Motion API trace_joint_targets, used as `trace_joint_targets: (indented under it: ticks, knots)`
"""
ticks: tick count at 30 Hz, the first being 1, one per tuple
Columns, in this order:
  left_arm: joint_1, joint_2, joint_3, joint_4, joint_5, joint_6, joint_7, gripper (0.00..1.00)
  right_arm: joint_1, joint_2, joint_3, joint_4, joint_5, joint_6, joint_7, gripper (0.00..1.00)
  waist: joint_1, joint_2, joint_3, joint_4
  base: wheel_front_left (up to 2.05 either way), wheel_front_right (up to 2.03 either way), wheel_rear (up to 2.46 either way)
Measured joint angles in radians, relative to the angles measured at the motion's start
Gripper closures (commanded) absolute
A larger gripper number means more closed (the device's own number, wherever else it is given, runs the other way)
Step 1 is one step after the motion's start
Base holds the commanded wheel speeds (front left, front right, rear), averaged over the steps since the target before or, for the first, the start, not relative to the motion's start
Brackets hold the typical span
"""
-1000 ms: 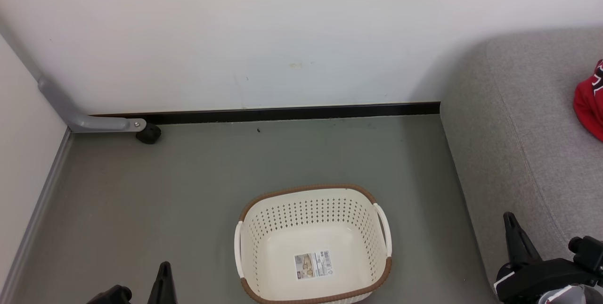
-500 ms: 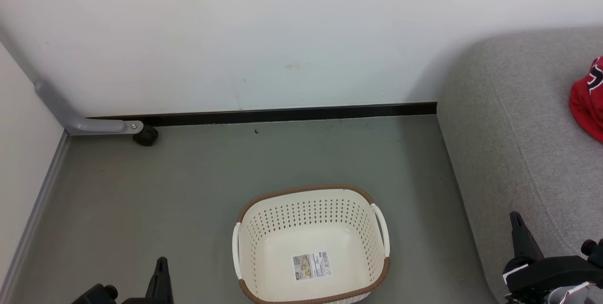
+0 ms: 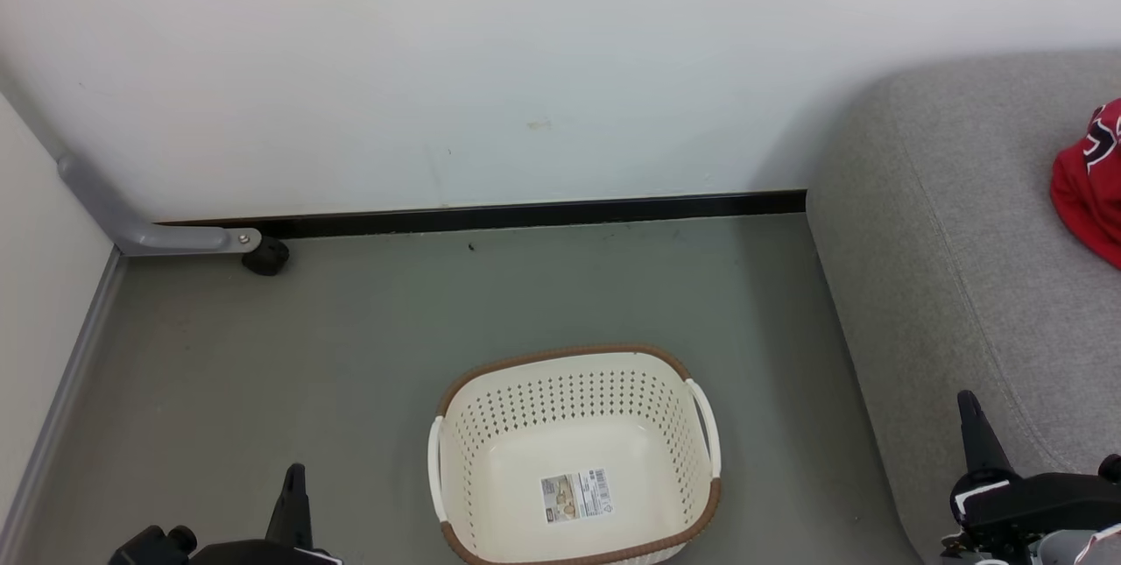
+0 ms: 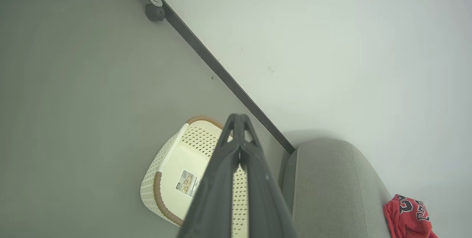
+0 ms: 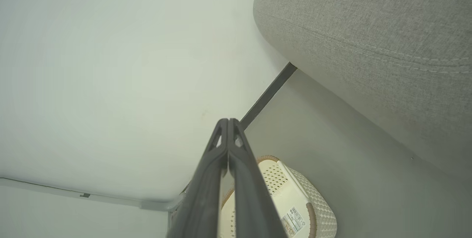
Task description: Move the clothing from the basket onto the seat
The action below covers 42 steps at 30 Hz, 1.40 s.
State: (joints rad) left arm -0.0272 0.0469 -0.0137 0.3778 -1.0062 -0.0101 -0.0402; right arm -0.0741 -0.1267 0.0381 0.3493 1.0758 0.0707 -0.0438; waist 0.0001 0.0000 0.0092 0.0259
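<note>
- Head view shows the basket (image 3: 569,351) standing on the floor (image 3: 263,355) between the two grippers. Nothing is in it but the label (image 3: 575,496) stuck to its bottom.
- The clothing (image 3: 1089,188) is a crumpled red heap with dark and white lettering. It lies on the seat (image 3: 946,267) at the right edge of the view, well apart from the basket.
- The left gripper (image 3: 293,476) sits low on the left, fingers pressed together and holding nothing. The left wrist view confirms it, with the tips meeting.
- The right gripper (image 3: 969,407) hangs near the side of the seat, its fingers likewise together and empty.
- From how things lie, the move looks done or nearly so. I cannot tell whether more clothing lies past the frame edge.
- If the heap needed shifting, it would probably feel light and limp, perhaps a little slick. It is not fragile, but it would sag and trail from any hold.
- The best hold would likely be a pinch on a raised fold at the top of the heap. It should go deep enough to catch several layers, since a thin edge could slip out.
</note>
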Motion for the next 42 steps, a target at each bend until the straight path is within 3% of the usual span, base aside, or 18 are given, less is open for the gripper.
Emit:
trace_joint_targets:
  ticks: [42]
  knots:
    - [-0.039,-0.005,0.095,-0.066,-0.548,-0.106,0.142,1.0,-0.005,0.077,-0.164,-0.04,0.483,0.044,0.148,1.0,-0.0002,0.0,-0.007,-0.025,0.0,0.0,0.0]
